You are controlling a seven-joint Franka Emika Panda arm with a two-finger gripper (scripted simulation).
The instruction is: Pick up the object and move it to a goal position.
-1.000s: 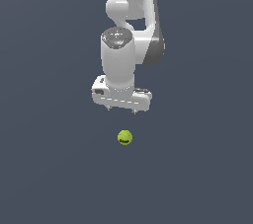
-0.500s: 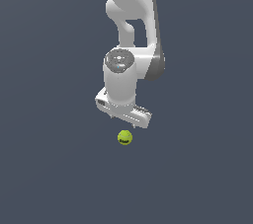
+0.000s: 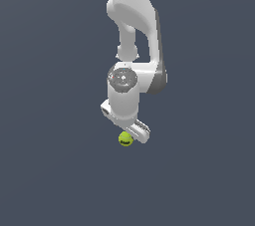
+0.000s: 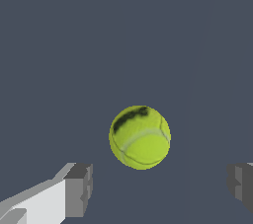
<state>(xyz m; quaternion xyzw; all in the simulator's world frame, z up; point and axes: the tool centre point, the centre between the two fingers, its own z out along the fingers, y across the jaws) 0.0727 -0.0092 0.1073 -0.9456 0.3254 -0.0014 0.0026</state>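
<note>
End effector (image 3: 125, 129) lowered; one ball (image 3: 125, 139), untouched.

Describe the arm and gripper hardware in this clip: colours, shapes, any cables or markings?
The arm is glossy white with rounded, tubular links and dark grey joint sections. A round grey cap sits on the wrist housing. The gripper has a white bar-shaped body and blocky grey fingertips. No cables, labels or markings are visible.
</note>
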